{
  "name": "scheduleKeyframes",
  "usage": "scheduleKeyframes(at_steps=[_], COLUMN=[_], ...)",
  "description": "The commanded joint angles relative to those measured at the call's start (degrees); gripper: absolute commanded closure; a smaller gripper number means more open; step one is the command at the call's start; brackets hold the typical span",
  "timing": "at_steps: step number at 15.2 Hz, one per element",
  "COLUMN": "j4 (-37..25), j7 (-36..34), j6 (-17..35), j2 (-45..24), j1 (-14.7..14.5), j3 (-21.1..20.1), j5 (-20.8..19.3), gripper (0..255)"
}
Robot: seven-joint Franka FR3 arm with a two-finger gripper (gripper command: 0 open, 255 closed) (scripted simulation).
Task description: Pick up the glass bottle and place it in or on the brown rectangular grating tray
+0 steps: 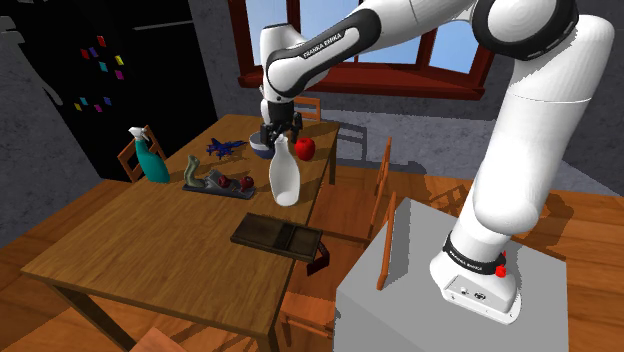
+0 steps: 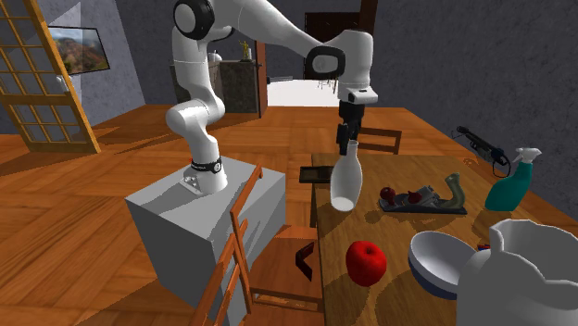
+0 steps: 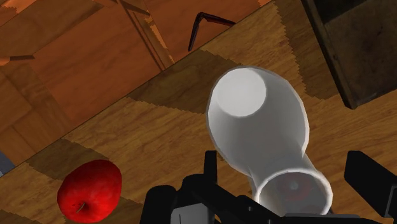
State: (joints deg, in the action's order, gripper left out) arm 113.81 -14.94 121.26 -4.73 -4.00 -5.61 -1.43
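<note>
A white bottle (image 1: pixel 285 178) stands upright on the wooden table (image 1: pixel 130 235), near the edge facing the stand. My black gripper (image 1: pixel 278 137) hangs straight above it, open, with its fingers down around the top of the neck. In the wrist view the bottle (image 3: pixel 254 121) has its mouth between the two fingers (image 3: pixel 368 181), which stand apart and do not clasp it. The dark brown grating tray (image 1: pixel 277 236) lies flat on the table a short way from the bottle, toward the stand side. The second exterior view has the gripper (image 2: pixel 345 141) over the bottle (image 2: pixel 345 185), with the tray (image 2: pixel 317 173) behind it.
A red apple (image 1: pixel 304 148) and a bowl (image 1: pixel 262 150) sit just beyond the bottle. A hand plane (image 1: pixel 220 181), a teal spray bottle (image 1: pixel 150 158) and a small blue toy plane (image 1: pixel 225 147) lie farther in. Wooden chairs (image 1: pixel 383 215) stand between table and stand (image 1: pixel 440 310).
</note>
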Motion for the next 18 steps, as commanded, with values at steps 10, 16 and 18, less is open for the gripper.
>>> scheduleKeyframes(at_steps=[10,16,18], j4=[0.1,0.1,-0.8], j7=[0.0,0.0,0.1], j6=[0.2,0.2,-1.3], j2=[0.0,0.0,0.5], j1=[0.0,0.0,0.0], j3=[0.0,0.0,0.0], j5=[0.0,0.0,0.1], gripper=[255,255,255])
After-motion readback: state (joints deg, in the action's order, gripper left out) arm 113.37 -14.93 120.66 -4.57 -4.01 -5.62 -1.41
